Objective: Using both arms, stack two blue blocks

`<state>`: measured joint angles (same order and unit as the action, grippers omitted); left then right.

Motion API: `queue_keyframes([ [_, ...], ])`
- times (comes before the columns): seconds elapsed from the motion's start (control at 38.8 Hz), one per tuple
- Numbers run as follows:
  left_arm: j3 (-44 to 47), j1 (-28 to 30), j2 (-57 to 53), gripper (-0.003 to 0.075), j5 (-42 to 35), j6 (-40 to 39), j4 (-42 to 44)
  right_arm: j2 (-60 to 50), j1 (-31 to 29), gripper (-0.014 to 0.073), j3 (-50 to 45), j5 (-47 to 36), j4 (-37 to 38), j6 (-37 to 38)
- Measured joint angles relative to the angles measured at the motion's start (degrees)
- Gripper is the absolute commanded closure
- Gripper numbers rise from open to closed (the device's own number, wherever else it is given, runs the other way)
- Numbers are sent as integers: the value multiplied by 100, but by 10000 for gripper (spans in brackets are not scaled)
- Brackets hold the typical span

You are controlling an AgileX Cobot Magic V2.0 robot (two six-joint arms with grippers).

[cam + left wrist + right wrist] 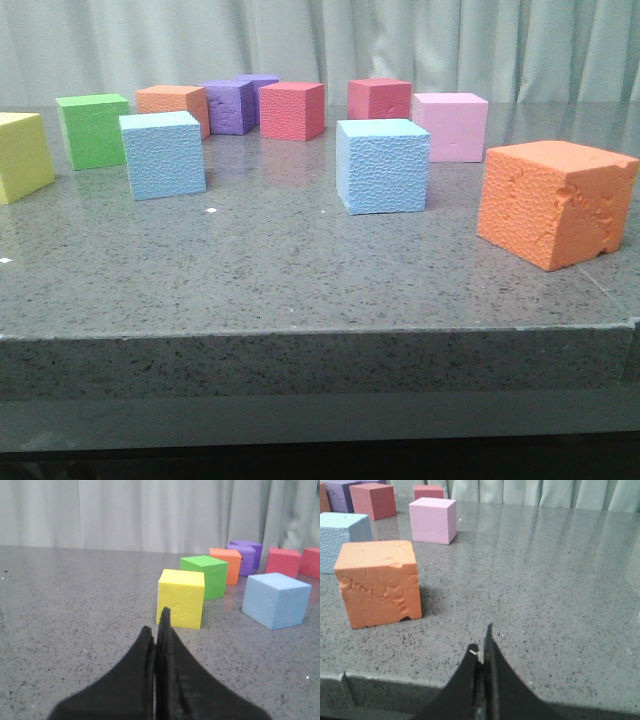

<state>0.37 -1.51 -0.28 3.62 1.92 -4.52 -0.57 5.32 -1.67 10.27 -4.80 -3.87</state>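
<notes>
Two light blue blocks stand apart on the grey table. One blue block is at the left; it also shows in the left wrist view. The other blue block is at the middle; its edge shows in the right wrist view. My left gripper is shut and empty, low over the table, just short of a yellow cube. My right gripper is shut and empty near the table's front edge, to the right of an orange cube. Neither gripper shows in the front view.
Other cubes stand around: yellow, green, orange, two purple, two red, pink, and a large chipped orange one at the front right. The table's front edge is near.
</notes>
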Motion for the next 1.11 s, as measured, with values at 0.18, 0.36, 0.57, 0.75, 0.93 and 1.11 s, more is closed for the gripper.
queue_keyframes([
  [0.18, 0, 0, 0, 741, -611, 0, 0, 0, 0, 661, 0, -554, 0, 0],
  [0.36, 0, 0, 0, 741, -1389, 0, 0, 0, 0, 661, 0, -1408, 0, 0],
  [0.57, 0, 9, 0, 741, -1770, 0, 0, 0, 0, 661, 0, -1906, 0, 0],
  [0.75, 0, 9, 0, 741, -2930, 0, 0, 0, 0, 661, 84, -2366, 0, 0],
  [0.93, -267, 9, 0, 741, -3175, 0, 0, 0, 0, 661, 941, -1870, 0, 0],
  [1.11, -1366, 9, 39, 741, -1855, 0, -10, 87, 0, 661, 2205, -273, 0, 0],
])
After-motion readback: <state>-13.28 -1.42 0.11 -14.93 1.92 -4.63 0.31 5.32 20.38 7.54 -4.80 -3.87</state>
